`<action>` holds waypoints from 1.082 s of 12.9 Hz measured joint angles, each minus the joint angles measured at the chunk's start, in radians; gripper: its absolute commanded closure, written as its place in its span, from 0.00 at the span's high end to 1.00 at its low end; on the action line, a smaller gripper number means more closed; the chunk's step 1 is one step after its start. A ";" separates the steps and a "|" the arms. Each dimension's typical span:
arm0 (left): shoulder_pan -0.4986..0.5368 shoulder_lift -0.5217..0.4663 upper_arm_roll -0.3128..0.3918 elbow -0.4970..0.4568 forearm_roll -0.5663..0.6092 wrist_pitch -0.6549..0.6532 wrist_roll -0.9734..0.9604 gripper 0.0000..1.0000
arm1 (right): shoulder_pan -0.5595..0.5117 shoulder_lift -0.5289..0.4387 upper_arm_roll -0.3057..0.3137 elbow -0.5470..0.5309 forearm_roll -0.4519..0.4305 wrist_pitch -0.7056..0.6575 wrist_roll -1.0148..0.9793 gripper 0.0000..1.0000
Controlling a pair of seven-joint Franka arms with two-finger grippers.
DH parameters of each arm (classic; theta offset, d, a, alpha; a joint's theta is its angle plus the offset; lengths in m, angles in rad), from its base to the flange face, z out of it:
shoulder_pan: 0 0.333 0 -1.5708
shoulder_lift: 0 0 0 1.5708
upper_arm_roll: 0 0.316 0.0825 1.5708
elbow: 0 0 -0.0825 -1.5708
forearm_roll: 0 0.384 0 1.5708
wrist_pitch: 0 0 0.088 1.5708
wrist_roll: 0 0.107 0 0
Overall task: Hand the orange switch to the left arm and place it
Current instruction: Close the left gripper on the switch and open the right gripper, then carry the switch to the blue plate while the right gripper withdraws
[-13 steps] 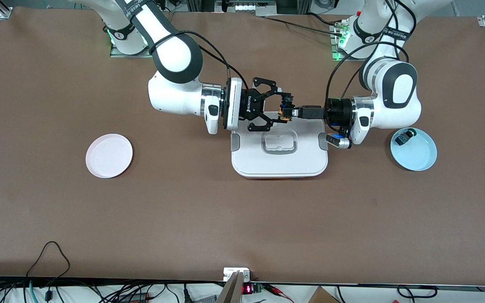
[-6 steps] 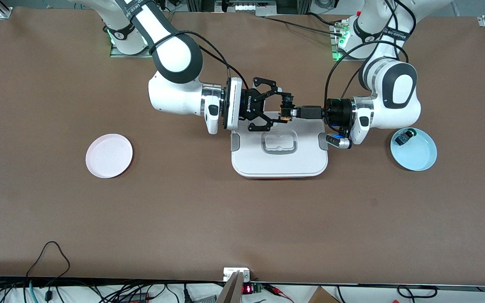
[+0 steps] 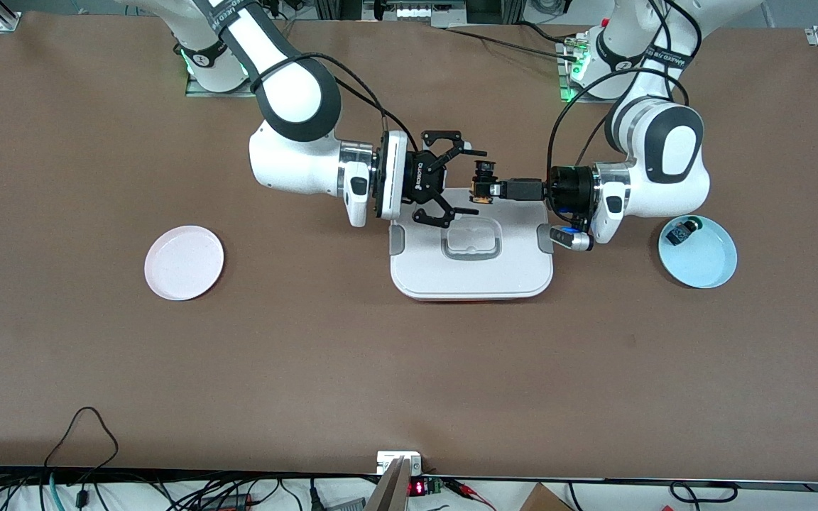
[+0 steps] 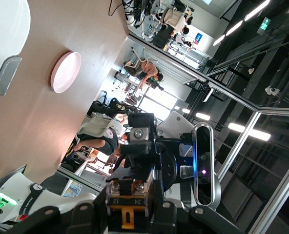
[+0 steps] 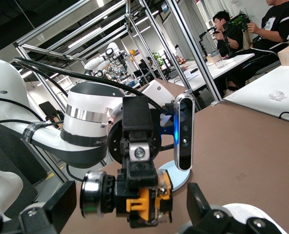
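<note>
The orange switch (image 3: 482, 184) is up over the box (image 3: 471, 270), at the edge of the lid nearest the robot bases. My left gripper (image 3: 493, 189) is shut on it. In the left wrist view the switch (image 4: 129, 199) sits between my left gripper's (image 4: 130, 207) fingers. My right gripper (image 3: 473, 182) is open, with its fingers spread wide on either side of the switch and not touching it. The right wrist view shows the switch (image 5: 145, 196) with its round cap, between my right gripper's (image 5: 127, 209) open fingers (image 5: 199, 204).
A pink plate (image 3: 184, 262) lies toward the right arm's end of the table. A blue plate (image 3: 700, 259) toward the left arm's end holds a small black-and-blue component (image 3: 680, 232). The box has grey side clasps (image 3: 397, 240).
My right gripper's fingers have spread wider apart around the switch and the hand has drawn back a little. The left gripper and the switch have stayed in place.
</note>
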 measured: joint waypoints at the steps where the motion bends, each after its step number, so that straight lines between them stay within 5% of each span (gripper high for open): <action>1: 0.000 0.000 0.000 0.000 0.000 0.000 0.000 0.21 | -0.002 0.000 -0.003 0.000 0.000 0.000 0.000 1.00; 3: 0.000 0.001 0.000 0.010 0.019 0.010 0.003 0.21 | -0.014 -0.001 -0.005 0.003 0.000 -0.010 0.000 1.00; 6: 0.011 0.004 0.001 0.068 0.204 0.013 0.002 0.19 | -0.064 -0.003 -0.012 0.006 -0.022 -0.065 0.000 1.00; 14: 0.058 0.008 0.011 0.238 0.922 0.003 0.009 0.16 | -0.449 -0.010 -0.027 0.004 -0.370 -0.682 0.026 1.00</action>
